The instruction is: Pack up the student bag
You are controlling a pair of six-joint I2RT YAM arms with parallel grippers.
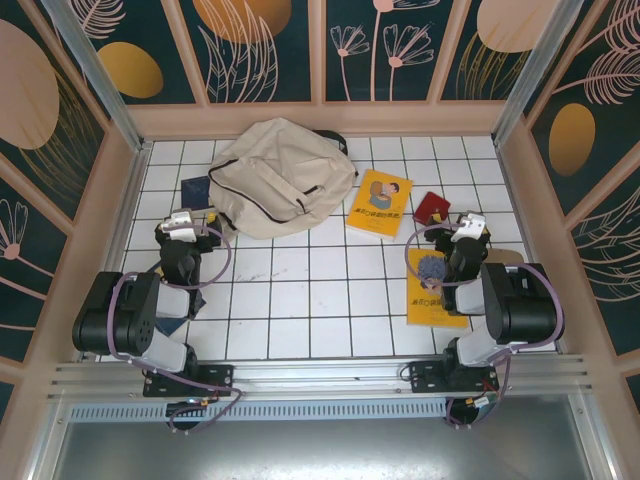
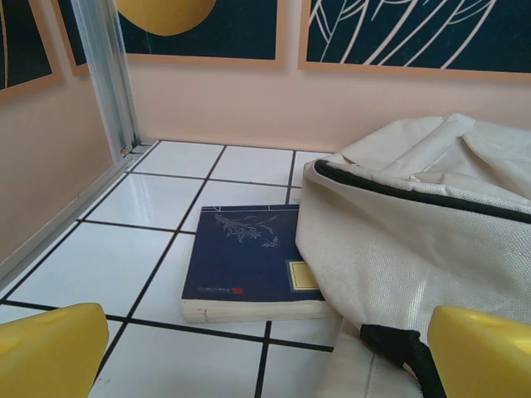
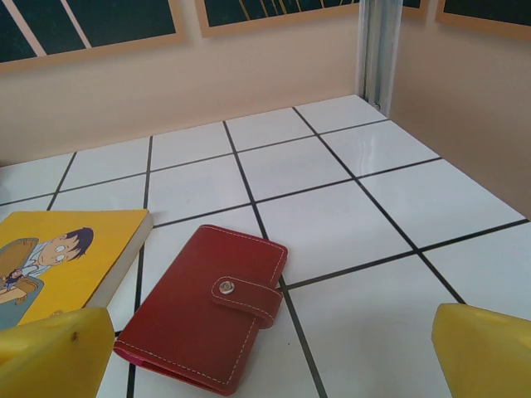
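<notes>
Student bag (image 1: 275, 175) lying at 11 o'clock on the white tiled table (image 1: 310, 300). At its 9 o'clock is a blue notebook (image 2: 241, 261), one corner covered by the bag's edge. At its 3 o'clock is a yellow book (image 1: 380, 203), with a red wallet (image 3: 207, 315) just beside the book. Left jaws and right jaws both stand released, grasping nothing.
</notes>
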